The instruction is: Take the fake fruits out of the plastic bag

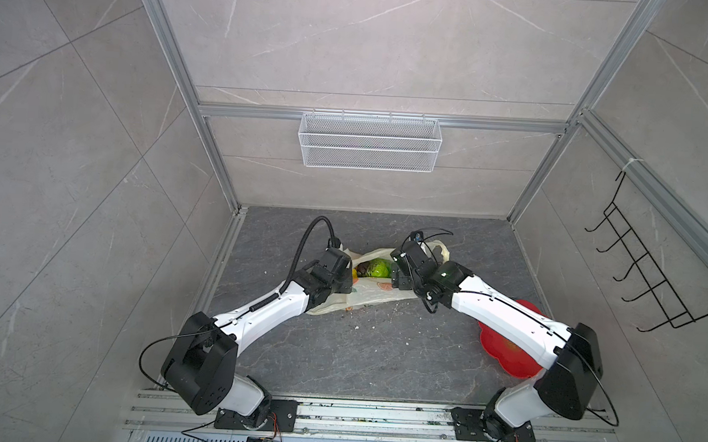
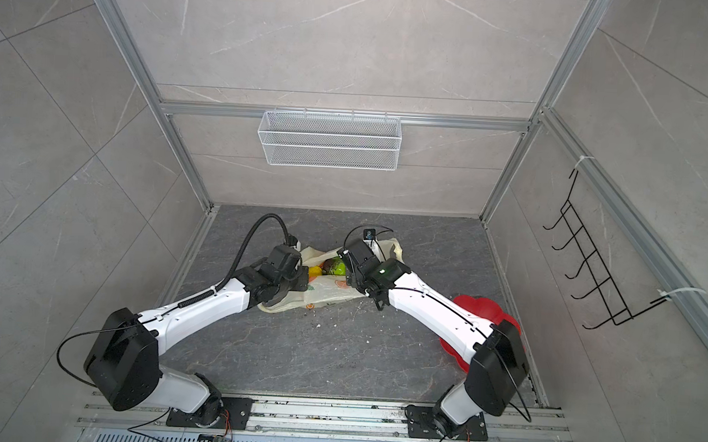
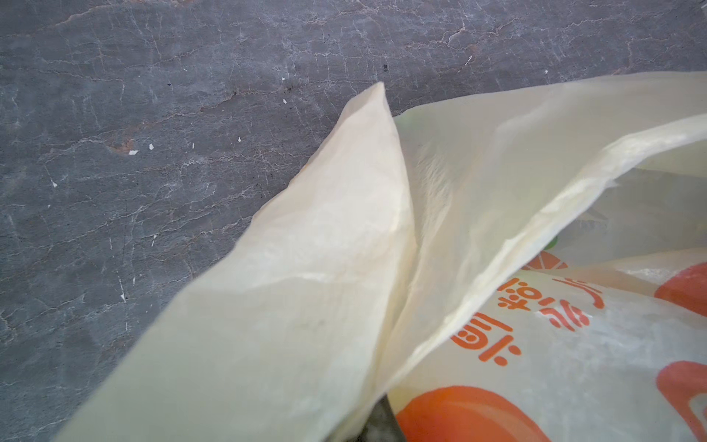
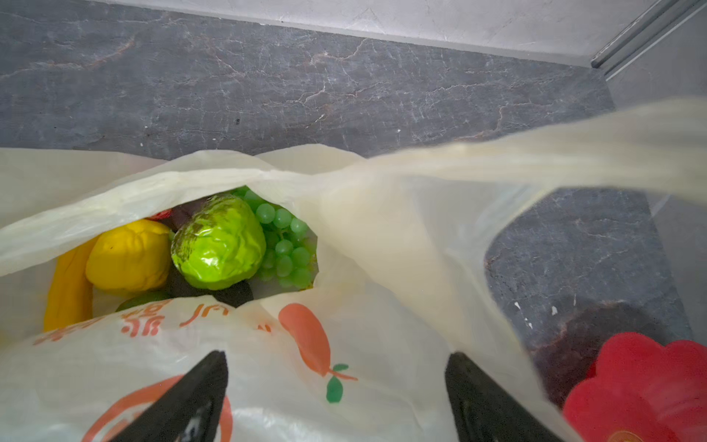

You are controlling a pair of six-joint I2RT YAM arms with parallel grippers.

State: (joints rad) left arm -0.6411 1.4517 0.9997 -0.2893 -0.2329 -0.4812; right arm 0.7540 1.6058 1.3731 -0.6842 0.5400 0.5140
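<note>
While a red plate (image 4: pixel 650 386) sits nearby and a handle (image 4: pixel 574 153) trails off the bag (image 4: pixel 382 248), the right gripper (image 4: pixel 336 356) gapes wide; the left gripper (image 3: pixel 377 423) pinches the bag, fruits (image 4: pixel 218 241) inside.

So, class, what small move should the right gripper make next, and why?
Probably ease the open right gripper forward into the mouth of the plastic bag, toward the bumpy green fruit: it lies topmost and exposed there.

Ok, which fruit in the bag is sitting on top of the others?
The bumpy green fruit: it lies uppermost in the bag's mouth, overlapping the grapes and a dark fruit, beside the yellow ball.
</note>
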